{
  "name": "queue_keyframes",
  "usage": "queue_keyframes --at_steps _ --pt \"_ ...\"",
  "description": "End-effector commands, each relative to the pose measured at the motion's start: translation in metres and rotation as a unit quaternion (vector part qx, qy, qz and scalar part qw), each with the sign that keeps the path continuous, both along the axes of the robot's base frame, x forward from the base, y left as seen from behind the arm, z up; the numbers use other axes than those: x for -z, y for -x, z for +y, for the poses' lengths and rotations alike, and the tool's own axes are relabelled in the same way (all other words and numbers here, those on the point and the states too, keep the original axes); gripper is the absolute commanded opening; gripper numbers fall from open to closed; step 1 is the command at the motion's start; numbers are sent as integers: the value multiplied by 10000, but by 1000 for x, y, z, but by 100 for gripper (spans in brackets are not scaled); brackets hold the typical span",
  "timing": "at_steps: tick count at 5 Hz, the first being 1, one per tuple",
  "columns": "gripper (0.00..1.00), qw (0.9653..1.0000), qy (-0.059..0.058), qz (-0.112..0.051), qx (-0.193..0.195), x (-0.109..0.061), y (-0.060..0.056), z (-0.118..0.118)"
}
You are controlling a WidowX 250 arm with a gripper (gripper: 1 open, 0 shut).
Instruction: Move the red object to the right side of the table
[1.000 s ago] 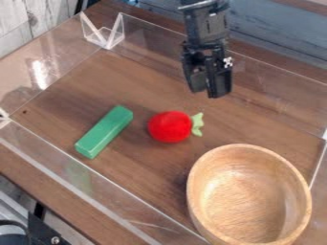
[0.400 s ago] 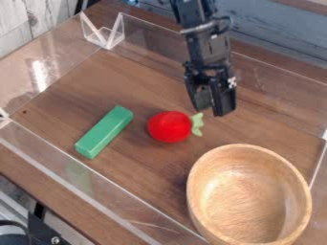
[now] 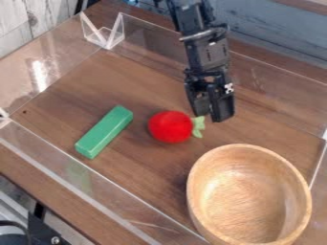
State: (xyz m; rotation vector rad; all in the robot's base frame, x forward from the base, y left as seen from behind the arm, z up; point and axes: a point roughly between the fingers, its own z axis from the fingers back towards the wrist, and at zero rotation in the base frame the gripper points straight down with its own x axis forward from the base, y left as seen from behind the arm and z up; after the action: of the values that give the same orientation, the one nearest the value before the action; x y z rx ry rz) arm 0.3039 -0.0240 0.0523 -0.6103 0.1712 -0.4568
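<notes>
The red object [image 3: 170, 125], a small round toy fruit with a light-green leaf tab on its right, lies on the dark wood-grain table [image 3: 141, 81] near the middle. My black gripper [image 3: 211, 103] hangs just above and to the right of it, fingers pointing down, close to the leaf tab. Its jaws stand open and nothing sits between them. The fingertips are near the fruit, and I cannot tell whether they touch it.
A green rectangular block [image 3: 103, 131] lies left of the fruit. A round light wooden bowl [image 3: 250, 196] sits at the front right. Low clear acrylic walls [image 3: 52, 67] border the tabletop, with a clear bracket [image 3: 102, 31] at the back left.
The gripper has come down and slightly forward toward the fruit's right side. The red object, block and bowl have not moved.
</notes>
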Motion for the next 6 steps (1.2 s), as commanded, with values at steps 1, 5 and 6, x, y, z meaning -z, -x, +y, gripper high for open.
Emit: queue_keyframes --at_steps 1,5,6 --pt "100 9995 100 -275 -137 -10 -10 12" --pt "100 9966 620 -275 -460 -11 -24 5" --pt "100 9957 741 -165 -533 -19 -15 15"
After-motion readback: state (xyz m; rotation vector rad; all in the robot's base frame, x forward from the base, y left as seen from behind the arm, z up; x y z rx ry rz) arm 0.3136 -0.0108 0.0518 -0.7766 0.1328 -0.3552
